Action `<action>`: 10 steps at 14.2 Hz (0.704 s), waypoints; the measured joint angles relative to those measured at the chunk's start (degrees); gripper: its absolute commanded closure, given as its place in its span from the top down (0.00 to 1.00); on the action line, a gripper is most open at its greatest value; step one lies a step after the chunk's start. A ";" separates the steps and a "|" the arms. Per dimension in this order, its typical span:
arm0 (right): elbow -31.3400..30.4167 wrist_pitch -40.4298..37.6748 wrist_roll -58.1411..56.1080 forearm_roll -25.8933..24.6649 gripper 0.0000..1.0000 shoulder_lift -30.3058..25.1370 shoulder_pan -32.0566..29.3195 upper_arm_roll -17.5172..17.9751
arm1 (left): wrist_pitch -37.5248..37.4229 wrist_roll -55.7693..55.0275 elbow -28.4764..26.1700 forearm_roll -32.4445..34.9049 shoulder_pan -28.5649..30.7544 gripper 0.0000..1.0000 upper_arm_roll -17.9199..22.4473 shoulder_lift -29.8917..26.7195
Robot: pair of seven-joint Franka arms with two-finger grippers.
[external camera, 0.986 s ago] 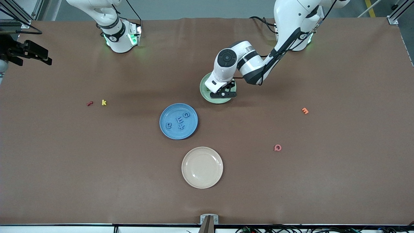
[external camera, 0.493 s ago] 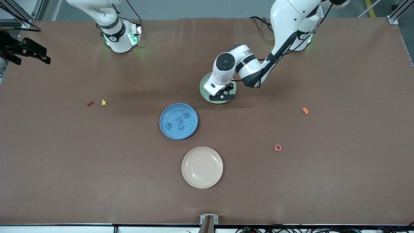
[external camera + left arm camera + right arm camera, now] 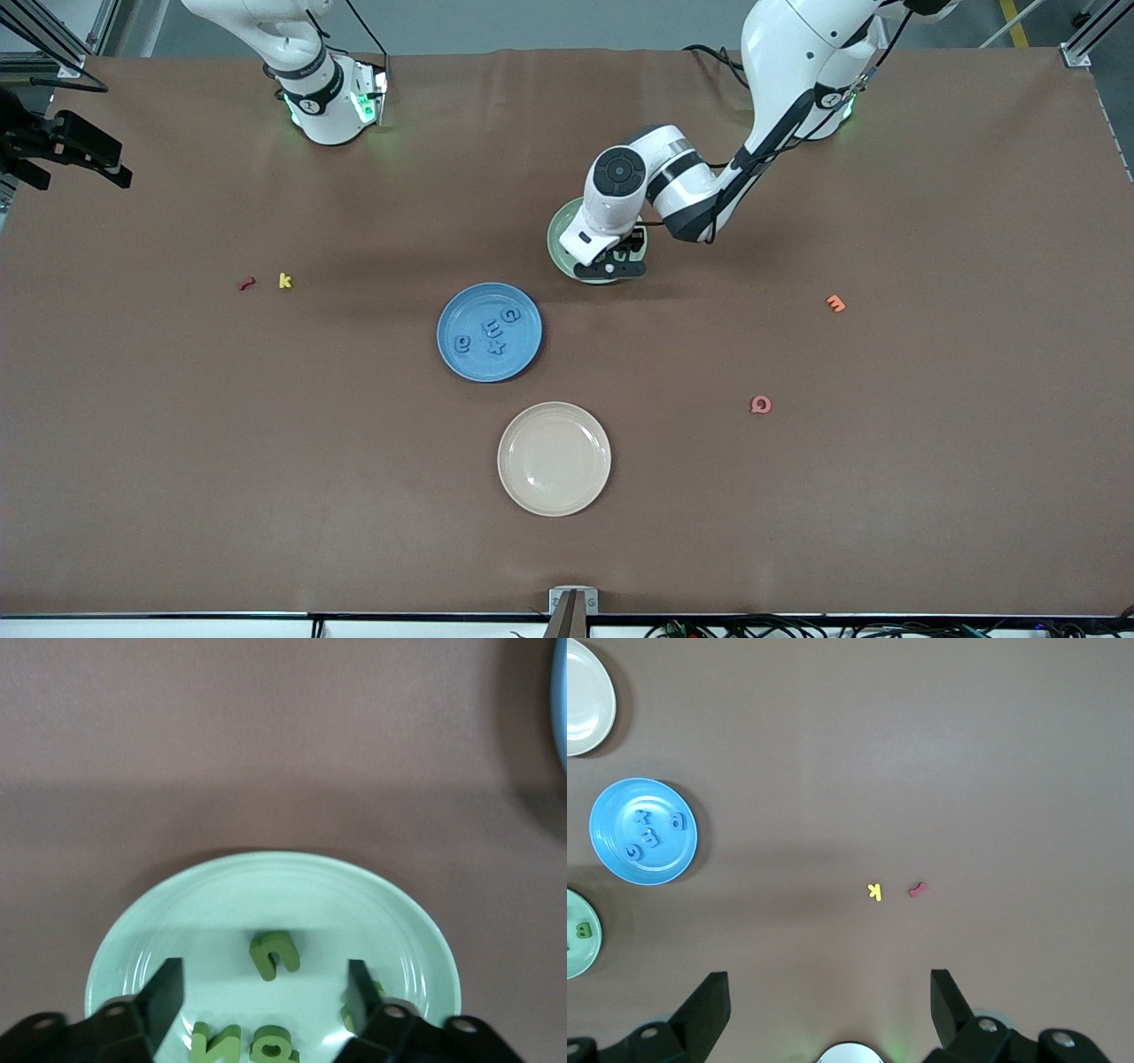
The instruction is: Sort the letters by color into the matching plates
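Green letters (image 3: 274,954) sit in our green plate (image 3: 562,241); left gripper (image 3: 266,988), spread wide and empty, stays low. Right gripper (image 3: 830,992) waits open, table edge at nine o'clock.

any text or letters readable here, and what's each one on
"k": the yellow letter itself, lying on the table.
"n": a green letter in the green plate, between the left gripper's open fingers.
The blue letters in the blue plate are too small to read surely.
No printed labels or brands are readable.
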 measured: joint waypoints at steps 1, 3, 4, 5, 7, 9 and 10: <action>0.00 0.06 0.00 0.00 1.00 0.00 0.00 0.00 | 0.00 0.00 0.17 0.03 0.60 0.99 0.02 -0.39; -0.02 0.10 0.00 0.00 1.00 -0.01 0.00 0.01 | -0.86 0.62 0.28 0.27 2.72 0.99 0.04 -2.34; -0.09 0.10 0.00 0.00 1.00 -0.01 0.00 0.02 | -1.81 1.72 0.27 0.30 4.07 0.99 0.03 -3.81; -0.22 0.10 0.00 0.00 1.00 -0.01 0.00 0.02 | -2.65 2.99 0.19 0.30 5.59 0.99 0.01 -5.54; -0.45 0.12 0.00 0.00 1.00 -0.01 0.00 0.02 | -4.46 5.43 -0.12 0.15 8.72 0.99 -0.03 -9.37; -0.60 0.20 0.00 0.00 1.00 -0.02 0.00 0.02 | -7.76 9.28 -0.24 -1.92 11.75 0.99 -0.06 -13.36; -0.64 0.22 0.00 0.00 1.00 -0.03 0.00 0.02 | -9.60 11.42 -0.21 -2.98 13.16 0.99 -0.04 -15.36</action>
